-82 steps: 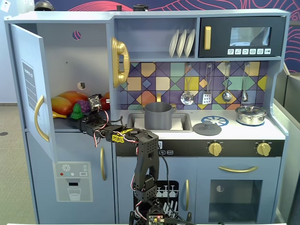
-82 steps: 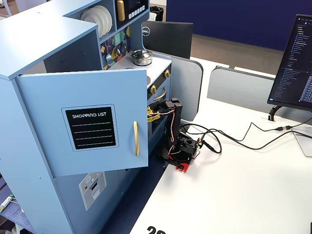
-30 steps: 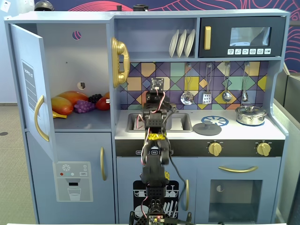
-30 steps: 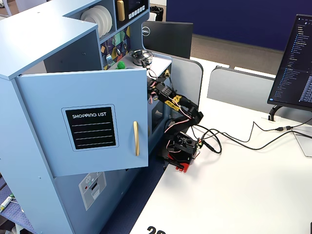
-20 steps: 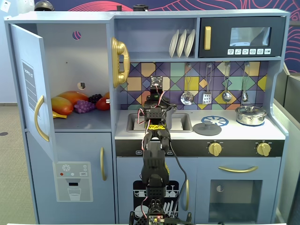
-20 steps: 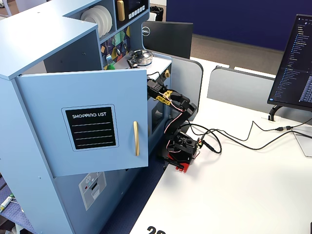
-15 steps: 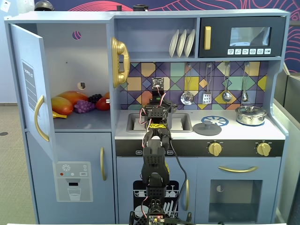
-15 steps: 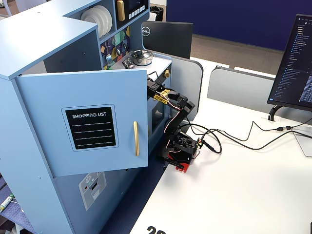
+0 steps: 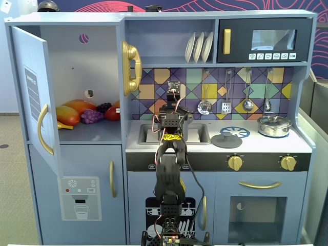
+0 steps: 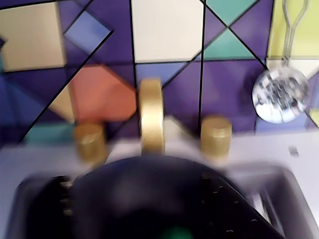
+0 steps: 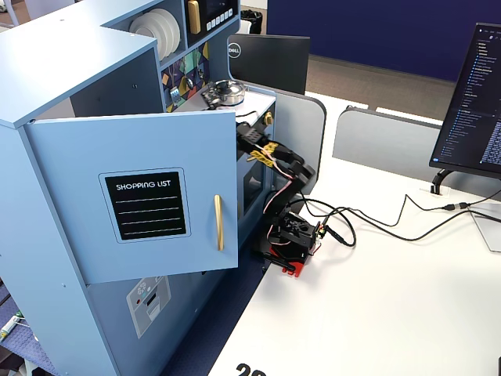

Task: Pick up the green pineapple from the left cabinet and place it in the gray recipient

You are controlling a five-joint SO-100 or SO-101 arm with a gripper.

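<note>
Gold faucet (image 10: 151,115) & knobs just ahead of arm over sink (image 9: 197,134); fingers' state can't tell.

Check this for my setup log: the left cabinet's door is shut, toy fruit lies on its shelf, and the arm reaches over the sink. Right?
Not quite. The left cabinet has its door swung open, as both fixed views show; that is why the toy fruit on its shelf is visible. The arm does reach over the sink.

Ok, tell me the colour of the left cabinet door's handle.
Gold. The curved handle on the open left cabinet door shows best in a fixed view.
</note>
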